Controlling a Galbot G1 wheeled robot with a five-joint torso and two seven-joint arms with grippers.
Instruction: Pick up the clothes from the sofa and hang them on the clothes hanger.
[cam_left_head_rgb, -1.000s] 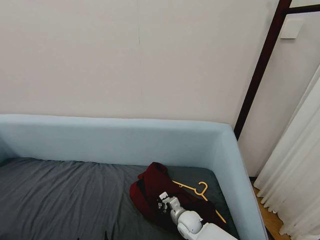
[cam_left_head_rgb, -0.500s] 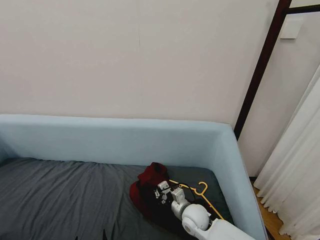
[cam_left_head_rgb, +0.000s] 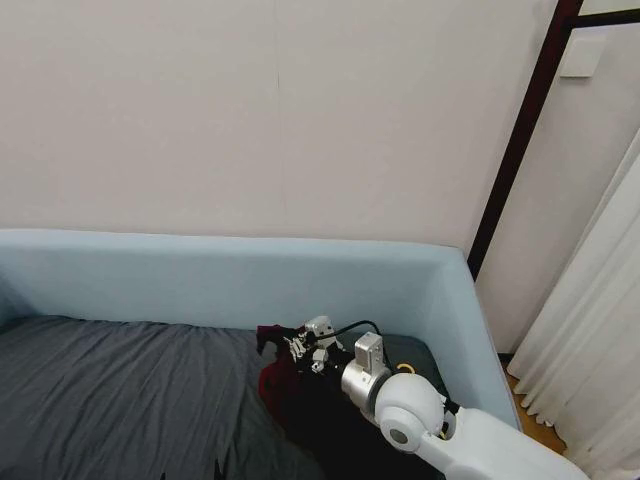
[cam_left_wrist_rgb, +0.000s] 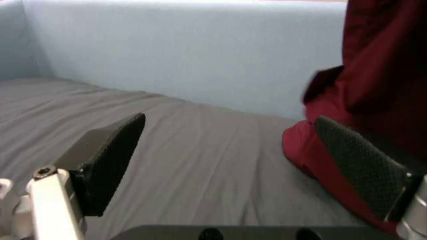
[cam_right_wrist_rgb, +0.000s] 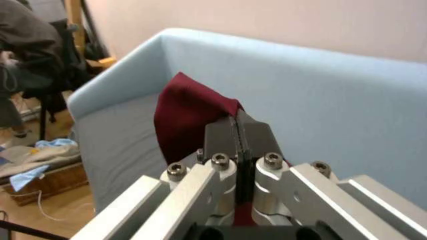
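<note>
Pickup looks nearly done: the right gripper, fingers pinched tight on the red garment, holds it up over the sofa seat at 7 o'clock. The hanger lies at its 3 o'clock, so hanging remains. The left gripper hovers wide open, holding nothing.

One dark red garment, one light blue sofa, one yellow hanger mostly behind my arm, two grippers of mine, my right gripper and my left gripper.
</note>
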